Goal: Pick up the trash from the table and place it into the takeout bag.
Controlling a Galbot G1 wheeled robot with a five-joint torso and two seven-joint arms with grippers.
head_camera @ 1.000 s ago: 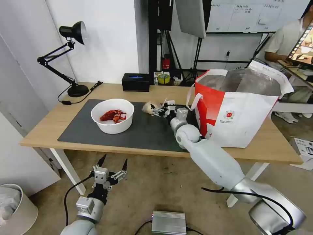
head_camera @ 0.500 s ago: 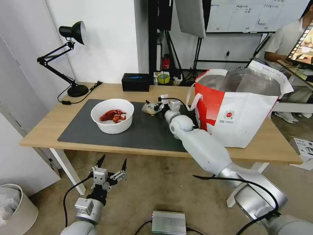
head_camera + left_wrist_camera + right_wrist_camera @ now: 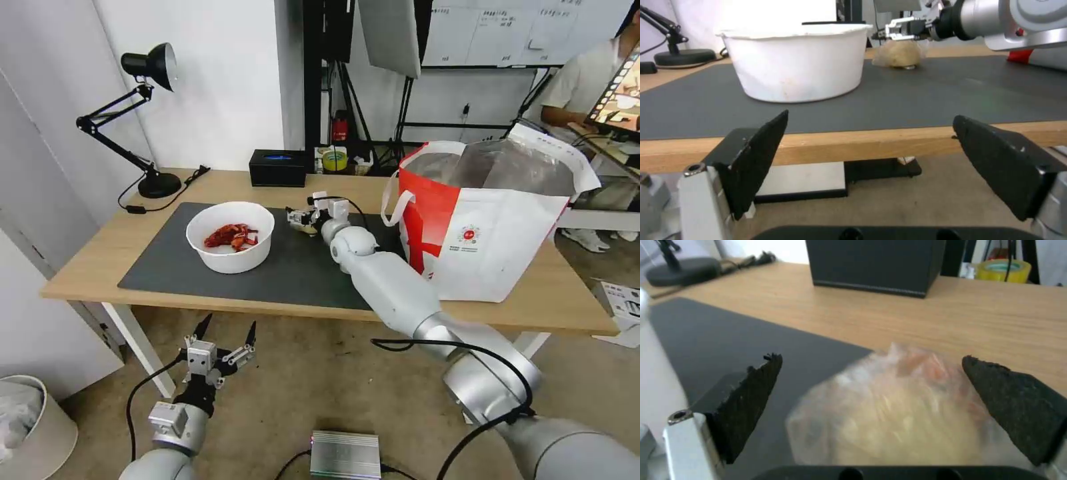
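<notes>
Between the spread fingers of the right tool [image 3: 871, 410] sits the knotted clear bag of beige stuff [image 3: 898, 420], resting on the far edge of the dark mat [image 3: 293, 267] on the table [image 3: 100, 260]; the fingers flank it without closing, so the tool is released, evidently lined up for a grasp. The bag is a squat lump with no clear long axis; its gathered top points upward and away from the tool, toward the black box [image 3: 876, 265] beyond. The white bowl [image 3: 230, 237] with red shell scraps stands well to one side of this tool, the takeout bag [image 3: 493, 227] upright and open-mouthed to the other, ready to receive. The left tool [image 3: 220, 350] is held in front of the table's near edge, fingers spread, holding nothing.
</notes>
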